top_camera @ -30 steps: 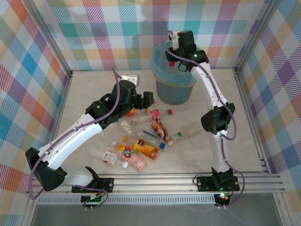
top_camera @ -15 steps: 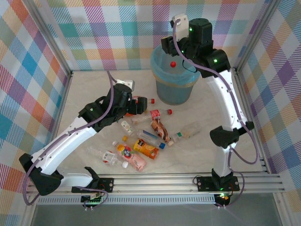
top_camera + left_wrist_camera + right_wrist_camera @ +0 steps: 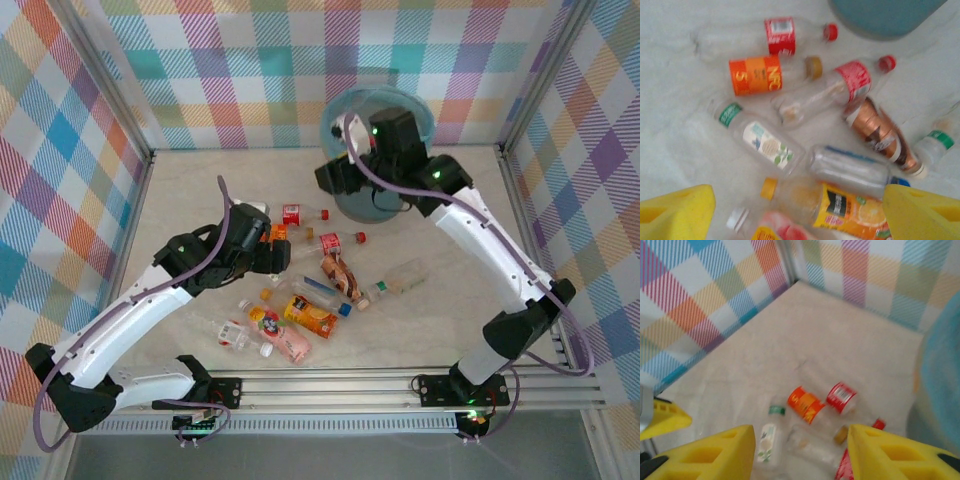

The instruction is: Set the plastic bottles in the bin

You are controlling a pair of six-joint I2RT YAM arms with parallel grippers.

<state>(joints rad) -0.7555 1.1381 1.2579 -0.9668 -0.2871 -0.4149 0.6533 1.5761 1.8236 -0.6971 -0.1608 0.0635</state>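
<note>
Several plastic bottles lie in a loose heap mid-table: a red-labelled one (image 3: 292, 213), a brown one (image 3: 338, 272), an orange juice one (image 3: 310, 315) and a pink one (image 3: 290, 342). Behind them stands the bin (image 3: 400, 98) with its light blue bag. My left gripper (image 3: 275, 248) hovers open over the heap's left side. From its wrist I see the juice bottle (image 3: 850, 207) and a clear blue-capped bottle (image 3: 850, 167) beneath the yellow fingers (image 3: 677, 215), with nothing gripped. My right gripper (image 3: 335, 178) hangs open and empty at the bin's front-left, looking down on an orange-labelled bottle (image 3: 805, 404).
Checked walls and metal rails box in the table on three sides. A clear green-capped bottle (image 3: 395, 280) lies right of the heap, another clear one (image 3: 225, 332) near the front. The bin's wall (image 3: 940, 380) is close on the right gripper's right.
The right arm swung from over the bin down to its front-left. The left gripper pulled back toward the near left over the heap.
</note>
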